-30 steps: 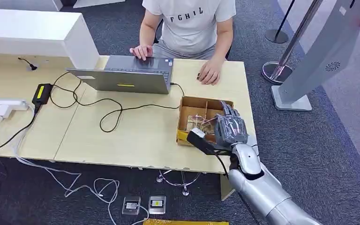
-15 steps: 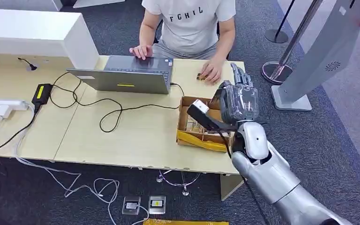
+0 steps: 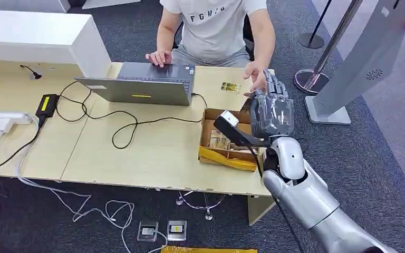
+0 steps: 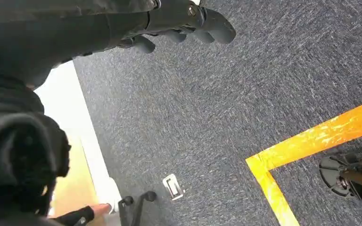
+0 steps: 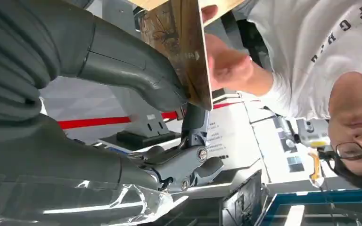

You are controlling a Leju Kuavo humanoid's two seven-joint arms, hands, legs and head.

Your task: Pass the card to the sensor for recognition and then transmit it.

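My right hand [image 3: 270, 110] is raised above the far right corner of the desk, back toward me. In the right wrist view its thumb and a finger pinch a brownish card [image 5: 185, 47], held edge-on. The person's hand [image 3: 254, 71] hovers just beyond my hand, and its fingers [image 5: 226, 61] sit right behind the card. Whether they touch it I cannot tell. My left hand [image 4: 179, 21] hangs over the carpet, fingers loosely apart and holding nothing.
A cardboard box [image 3: 209, 122] with more cards sits below my right hand. Another card [image 3: 230, 87] lies on the desk [image 3: 153, 153] near a grey laptop [image 3: 142, 84]. Cables and a power brick [image 3: 47, 104] cover the left part. A grey kiosk base [image 3: 327, 113] stands right.
My right hand rose from the box with the card and moved toward the person. The person's hand lifted off the desk toward my hand, uncovering the card on the desk.
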